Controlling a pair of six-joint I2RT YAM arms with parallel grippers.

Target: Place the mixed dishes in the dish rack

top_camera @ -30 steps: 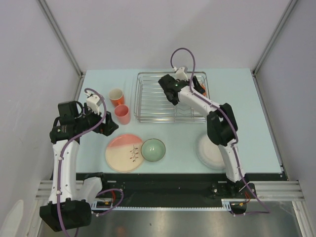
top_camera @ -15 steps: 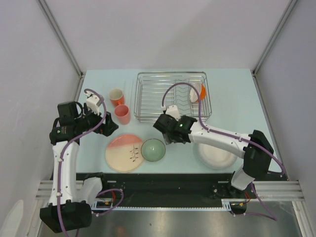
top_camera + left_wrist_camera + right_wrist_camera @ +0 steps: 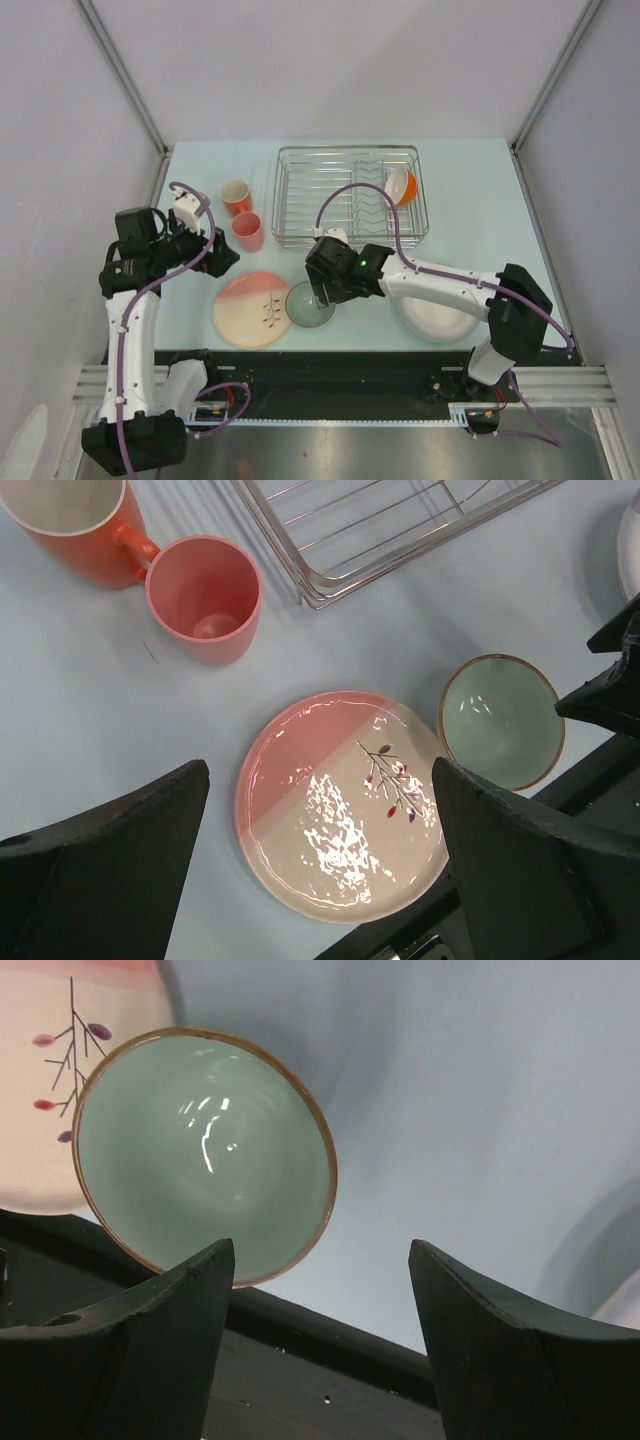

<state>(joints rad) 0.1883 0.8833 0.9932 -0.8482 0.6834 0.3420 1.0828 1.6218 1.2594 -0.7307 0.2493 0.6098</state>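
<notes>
The silver wire dish rack (image 3: pixel 350 195) stands at the back, with the small white-and-orange bowl (image 3: pixel 402 186) leaning in its right end. Two orange cups (image 3: pixel 236 195) (image 3: pixel 248 231) stand left of the rack. The cream-and-pink plate (image 3: pixel 250 310) and pale green bowl (image 3: pixel 308 305) lie side by side near the front edge. The large white plate (image 3: pixel 435 318) lies under the right arm. My right gripper (image 3: pixel 325 290) hovers open over the green bowl (image 3: pixel 205 1155), nothing between its fingers (image 3: pixel 322 1250). My left gripper (image 3: pixel 320 770) hangs open above the pink plate (image 3: pixel 345 805).
The table's black front rail (image 3: pixel 330 1360) runs in front of the right gripper. White walls close in on both sides. The cups (image 3: pixel 205 595) stand close to the rack's left front corner (image 3: pixel 310 590).
The right arm has swung from the rack down to the front of the table, leaving the white-and-orange bowl in the rack, and now hangs over the green bowl. The left arm has not moved.
</notes>
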